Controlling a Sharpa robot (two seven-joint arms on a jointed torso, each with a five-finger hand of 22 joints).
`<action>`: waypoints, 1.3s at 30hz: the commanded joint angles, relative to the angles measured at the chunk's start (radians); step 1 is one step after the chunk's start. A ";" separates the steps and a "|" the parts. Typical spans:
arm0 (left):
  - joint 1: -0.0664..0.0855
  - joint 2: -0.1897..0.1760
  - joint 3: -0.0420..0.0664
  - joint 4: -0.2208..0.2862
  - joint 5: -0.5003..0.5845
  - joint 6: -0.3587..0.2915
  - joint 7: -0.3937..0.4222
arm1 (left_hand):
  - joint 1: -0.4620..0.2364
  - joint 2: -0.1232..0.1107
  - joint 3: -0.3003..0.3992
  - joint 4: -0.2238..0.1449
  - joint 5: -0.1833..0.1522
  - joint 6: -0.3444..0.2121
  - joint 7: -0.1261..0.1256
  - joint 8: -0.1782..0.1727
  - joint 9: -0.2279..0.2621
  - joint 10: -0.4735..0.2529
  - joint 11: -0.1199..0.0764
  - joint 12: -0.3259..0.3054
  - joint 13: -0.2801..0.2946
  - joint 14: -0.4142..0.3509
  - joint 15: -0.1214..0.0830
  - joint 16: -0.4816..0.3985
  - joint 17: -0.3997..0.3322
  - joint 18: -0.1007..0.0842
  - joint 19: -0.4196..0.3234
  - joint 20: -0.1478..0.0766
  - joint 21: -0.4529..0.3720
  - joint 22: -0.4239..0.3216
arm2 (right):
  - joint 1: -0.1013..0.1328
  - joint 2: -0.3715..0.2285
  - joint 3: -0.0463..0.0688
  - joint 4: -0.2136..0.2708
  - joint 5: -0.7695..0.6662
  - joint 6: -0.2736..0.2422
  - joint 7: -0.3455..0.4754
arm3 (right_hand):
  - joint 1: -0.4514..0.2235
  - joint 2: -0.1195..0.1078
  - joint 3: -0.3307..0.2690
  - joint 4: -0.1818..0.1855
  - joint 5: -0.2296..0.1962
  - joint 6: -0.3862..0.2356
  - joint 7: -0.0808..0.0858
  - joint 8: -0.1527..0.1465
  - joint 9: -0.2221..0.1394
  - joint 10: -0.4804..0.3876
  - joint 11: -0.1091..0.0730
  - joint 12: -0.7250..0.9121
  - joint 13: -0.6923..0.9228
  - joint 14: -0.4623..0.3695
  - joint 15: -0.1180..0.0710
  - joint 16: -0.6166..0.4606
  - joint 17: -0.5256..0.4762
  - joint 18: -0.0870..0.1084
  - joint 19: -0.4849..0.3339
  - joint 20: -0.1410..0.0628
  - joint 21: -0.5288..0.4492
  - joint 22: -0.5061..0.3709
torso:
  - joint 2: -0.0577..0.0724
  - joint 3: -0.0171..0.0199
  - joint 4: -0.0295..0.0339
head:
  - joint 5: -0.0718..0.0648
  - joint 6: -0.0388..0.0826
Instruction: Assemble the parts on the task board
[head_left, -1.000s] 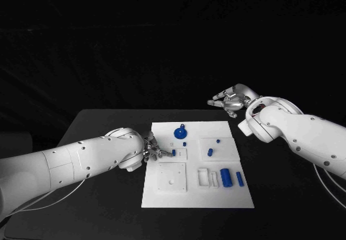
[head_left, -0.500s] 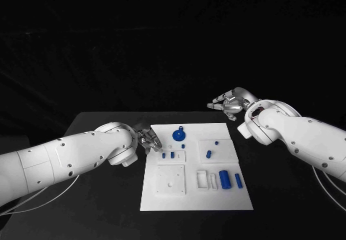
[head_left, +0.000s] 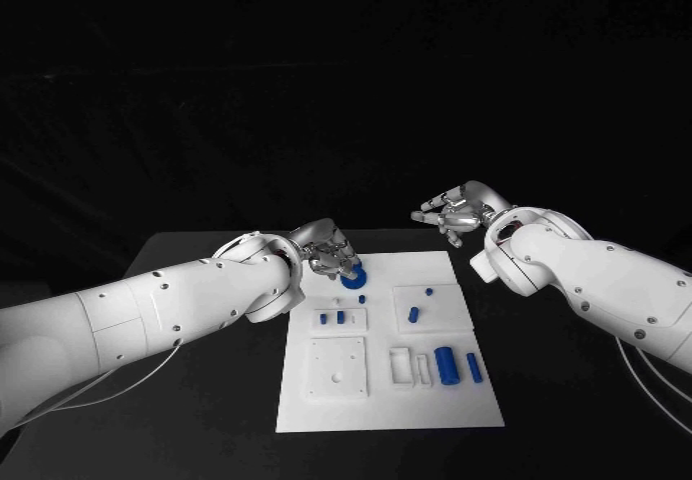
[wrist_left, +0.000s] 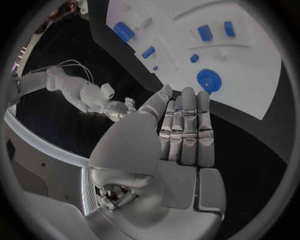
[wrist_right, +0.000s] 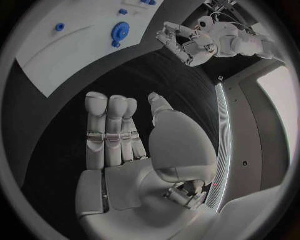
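The white task board (head_left: 335, 400) lies in the middle of the black table. A round blue disc (head_left: 355, 272) sits near its far left end, with two small blue pegs (head_left: 333, 318) nearer me. A blue peg (head_left: 414, 312) stands mid-board, and two blue cylinders (head_left: 446, 365) lie at the right. My left hand (head_left: 329, 254) hovers just left of the disc, fingers straight and together, holding nothing. In the left wrist view the hand (wrist_left: 181, 130) lies short of the disc (wrist_left: 209, 80). My right hand (head_left: 453, 212) hangs beyond the board's far right corner with nothing in it.
White raised blocks (head_left: 340, 365) and a slotted holder (head_left: 408, 362) stand on the board's near half. Bare black table (head_left: 202, 400) lies on either side. In the right wrist view my right hand (wrist_right: 119, 135) is over dark table, short of the board (wrist_right: 75, 60).
My left hand has moved from the board's left edge by the small pegs toward the far end, beside the blue disc. The right hand has drifted slightly.
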 joint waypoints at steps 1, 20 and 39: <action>0.001 0.036 -0.009 -0.039 -0.130 -0.015 0.074 | -0.019 -0.004 0.012 -0.009 -0.006 -0.001 0.003 -0.002 -0.010 -0.005 0.000 -0.004 -0.002 0.019 -0.002 -0.003 0.002 0.016 0.020 0.000 -0.014 0.014 | 0.000 0.005 0.000 -0.001 0.017 -0.026 0.044 | -0.002 0.010 -0.001 -0.009 0.009 0.006 -0.001 0.002 0.001 0.010 0.000 -0.015 -0.048 0.007 -0.003 -0.007 0.003 0.006 0.021 -0.008 -0.025 -0.004 | 0.006 0.0028 -0.0040 | 0.002 0.004; -0.022 0.172 -0.075 -0.230 -0.281 0.063 0.100 | -0.059 -0.056 0.001 0.029 0.005 -0.029 0.006 -0.001 -0.010 -0.041 0.007 -0.004 -0.001 0.072 -0.004 0.057 0.034 0.022 0.105 -0.002 -0.048 0.013 | 0.000 0.021 0.000 0.002 0.033 -0.078 0.090 | 0.007 0.018 0.002 -0.044 0.040 0.036 -0.001 0.002 0.001 -0.020 0.004 -0.090 -0.275 -0.018 0.005 -0.063 -0.070 0.010 0.015 -0.001 -0.302 -0.084 | 0.015 0.0095 -0.0092 | 0.000 0.012; -0.057 0.206 -0.076 -0.302 -0.307 0.112 0.085 | -0.060 -0.065 0.047 0.057 0.022 -0.016 0.001 -0.001 -0.010 -0.060 0.010 -0.005 -0.001 0.064 -0.002 0.150 0.047 0.032 0.123 0.000 -0.040 0.064 | 0.000 0.022 0.000 0.010 0.035 -0.090 0.091 | 0.004 0.017 0.004 -0.046 0.042 0.038 -0.001 0.003 0.001 -0.018 0.005 -0.094 -0.309 -0.020 0.005 -0.056 -0.083 0.010 0.022 -0.001 -0.314 -0.085 | 0.014 0.0079 -0.0065 | -0.005 0.005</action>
